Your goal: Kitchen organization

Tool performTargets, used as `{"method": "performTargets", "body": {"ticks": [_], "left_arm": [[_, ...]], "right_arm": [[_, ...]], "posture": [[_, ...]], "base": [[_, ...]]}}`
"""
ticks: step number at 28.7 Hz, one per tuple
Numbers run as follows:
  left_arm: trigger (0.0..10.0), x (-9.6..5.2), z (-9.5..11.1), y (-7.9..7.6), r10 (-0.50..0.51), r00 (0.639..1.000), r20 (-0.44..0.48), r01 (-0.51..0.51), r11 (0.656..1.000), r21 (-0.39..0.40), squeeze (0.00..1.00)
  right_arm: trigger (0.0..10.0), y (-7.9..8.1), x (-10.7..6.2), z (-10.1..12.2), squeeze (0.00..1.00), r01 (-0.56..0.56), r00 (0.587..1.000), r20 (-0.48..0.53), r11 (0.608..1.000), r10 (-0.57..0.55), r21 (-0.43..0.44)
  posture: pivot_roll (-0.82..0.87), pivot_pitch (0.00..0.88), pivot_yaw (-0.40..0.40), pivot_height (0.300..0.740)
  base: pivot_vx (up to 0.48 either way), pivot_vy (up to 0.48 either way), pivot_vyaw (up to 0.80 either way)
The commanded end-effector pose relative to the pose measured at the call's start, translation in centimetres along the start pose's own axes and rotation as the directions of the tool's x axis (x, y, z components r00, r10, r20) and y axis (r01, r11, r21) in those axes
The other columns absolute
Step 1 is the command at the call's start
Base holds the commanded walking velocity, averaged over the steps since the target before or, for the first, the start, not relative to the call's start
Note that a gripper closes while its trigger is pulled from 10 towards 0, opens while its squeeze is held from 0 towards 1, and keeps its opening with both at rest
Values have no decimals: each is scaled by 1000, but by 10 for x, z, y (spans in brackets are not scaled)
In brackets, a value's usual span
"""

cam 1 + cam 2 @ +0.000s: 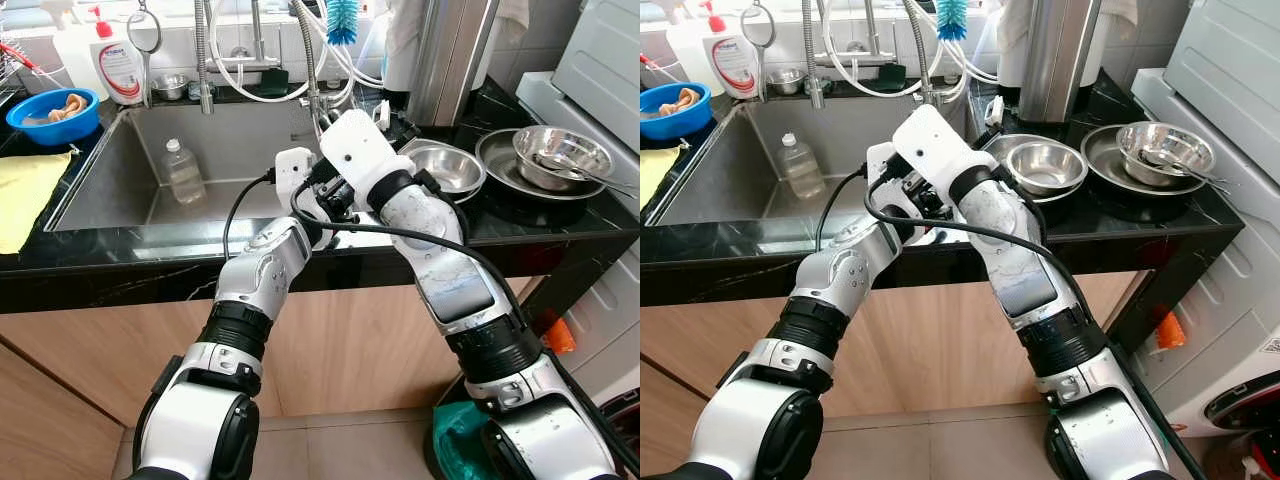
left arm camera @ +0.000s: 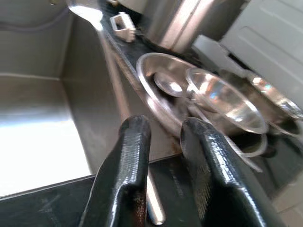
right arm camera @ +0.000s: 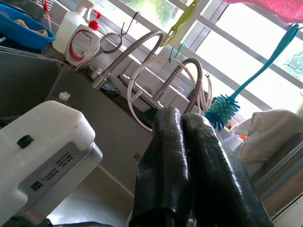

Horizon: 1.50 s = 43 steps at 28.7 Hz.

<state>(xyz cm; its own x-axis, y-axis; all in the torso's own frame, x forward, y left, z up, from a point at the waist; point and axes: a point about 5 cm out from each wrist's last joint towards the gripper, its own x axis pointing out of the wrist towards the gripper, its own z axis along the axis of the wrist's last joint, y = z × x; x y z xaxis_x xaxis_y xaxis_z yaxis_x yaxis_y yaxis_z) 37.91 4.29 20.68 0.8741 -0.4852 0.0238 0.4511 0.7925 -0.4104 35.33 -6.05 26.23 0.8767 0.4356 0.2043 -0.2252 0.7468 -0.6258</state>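
Both arms reach over the black counter's front edge beside the stainless steel sink (image 1: 100,185). The left gripper (image 2: 163,156) is slightly parted above a thin metal utensil handle (image 2: 154,203) — near the shallow steel bowls (image 2: 222,101). The right gripper (image 3: 189,161) is pressed closed, empty, facing the coiled spring faucet (image 3: 137,45) — a clear plastic bottle (image 1: 183,170) stands in the basin.

Steel bowls (image 1: 447,167) nest on the black counter right of the sink; clear bottle (image 1: 184,171) stands inside the sink.
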Motion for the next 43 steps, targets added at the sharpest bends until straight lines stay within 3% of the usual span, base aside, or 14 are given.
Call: {"method": "performTargets", "body": {"ticks": [1,2,3,4,8,9,10,11,12,16,17,28,35,43], "left_arm": [[10000,-1,1,3,28,1000,9,-28,1000,9,1000],[10000,-1,0,4,31,999,8,-31,999,9,278],[10000,-1,0,4,32,999,8,-32,999,8,278],[10000,-1,0,4,36,999,9,-36,999,13,0],[10000,0,-2,5,56,998,1,-56,998,22,0],[10000,1,-2,4,60,998,-2,-60,998,19,227],[10000,1,-2,4,60,998,-2,-60,998,19,227],[10000,1,-2,4,62,998,-2,-62,998,18,714],[10000,1,-2,4,65,998,-2,-65,998,20,1000],[10000,2,-4,4,89,996,-9,-89,995,36,1000],[10000,2,-4,5,99,995,-10,-99,994,39,0],[10000,5,-4,5,114,993,-7,-114,993,39,0],[10000,9,-4,-6,89,996,-4,-89,995,50,0],[10000,11,-5,-7,91,996,-1,-90,995,53,0]], "right_arm": [[10000,-7,2,15,0,16,998,58,1000,-16,1],[10000,-7,2,15,0,15,998,58,1000,-15,1],[10000,-7,2,15,0,15,998,58,1000,-15,1],[10000,-7,2,15,0,15,998,57,1000,-15,0],[10000,-7,2,16,0,13,998,60,1000,-13,2],[10000,-6,3,17,0,9,998,63,1000,-9,1],[10000,-6,3,17,0,9,998,63,1000,-9,1],[10000,-6,3,18,0,7,998,65,1000,-7,1],[10000,-6,3,18,0,7,998,66,1000,-7,1],[10000,-5,3,19,0,6,998,70,1000,-6,1],[10000,-5,3,19,0,4,997,72,1000,-4,1],[10000,-2,3,21,0,-10,997,79,1000,11,-1],[10000,0,3,25,0,-25,995,97,1000,25,-1],[10000,0,2,27,0,-26,994,102,1000,26,-3]], "posture": [[-164,0,30,740],[-164,0,30,740],[-164,0,30,740],[-165,0,30,740],[-166,0,31,740],[-166,1,31,740],[-166,1,31,740],[-166,1,31,740],[-165,1,31,740],[-166,4,33,740],[-166,4,33,740],[-172,5,39,740],[-179,0,44,740],[-188,0,50,740]], "base": [[0,0,0],[0,0,0],[0,0,0],[0,0,0],[0,0,0],[0,0,0],[0,0,0],[0,0,0],[0,0,0],[0,0,0],[0,0,0],[0,0,0],[0,0,0],[0,0,0]]}}
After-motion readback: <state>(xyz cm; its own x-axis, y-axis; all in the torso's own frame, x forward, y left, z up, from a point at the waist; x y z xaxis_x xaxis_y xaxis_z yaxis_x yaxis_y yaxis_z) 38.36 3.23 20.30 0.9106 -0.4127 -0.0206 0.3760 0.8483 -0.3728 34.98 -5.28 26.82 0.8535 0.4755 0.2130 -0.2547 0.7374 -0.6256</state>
